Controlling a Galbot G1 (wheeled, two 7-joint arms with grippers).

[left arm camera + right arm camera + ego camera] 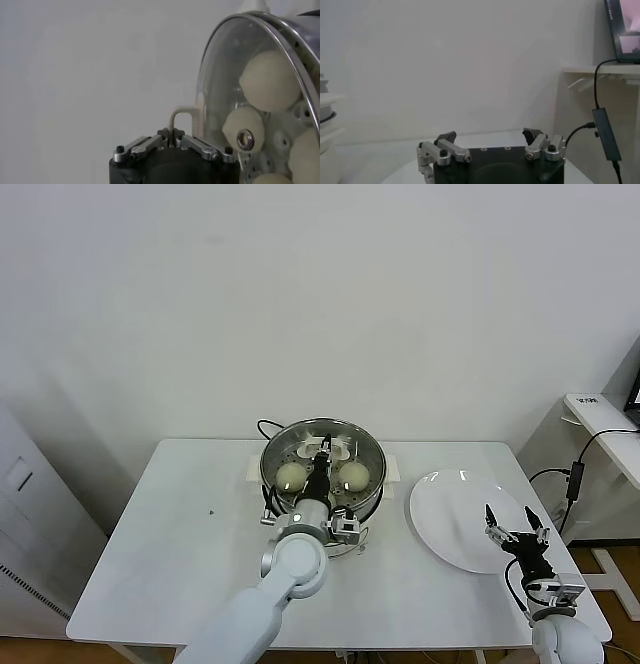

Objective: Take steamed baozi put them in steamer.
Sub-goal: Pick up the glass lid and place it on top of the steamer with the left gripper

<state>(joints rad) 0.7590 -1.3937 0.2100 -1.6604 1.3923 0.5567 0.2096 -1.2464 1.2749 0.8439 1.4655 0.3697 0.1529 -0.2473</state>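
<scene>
Left gripper (322,459) closed on the cream handle (181,118) of the clear oval glass lid (220,85), jaws pinched together around that thin loop, holding the lid over the round shiny steel steamer basket (372,454); in the left wrist view the lid reads tilted against the steel rim, and whether it is fully seated I cannot tell. Pale cream-yellow dome-shaped baozi (291,475) already sit inside the basket on the perforated floor, two clear in the head view either side of the gripper, more rounded shapes through the glass at the wrist. Steamer sits mid-table, directly ahead of the left arm, which reaches forward from the near edge with the wrist above the basket's near rim. Flat white round plate (440,519) lies to the right of the steamer with no buns on it. Right gripper (515,524) hovers over the plate's near right edge, fingers spread wide, nothing between them, idle. Judgement: loading looks done, lidding is the step in hand, and the left arm owns it
</scene>
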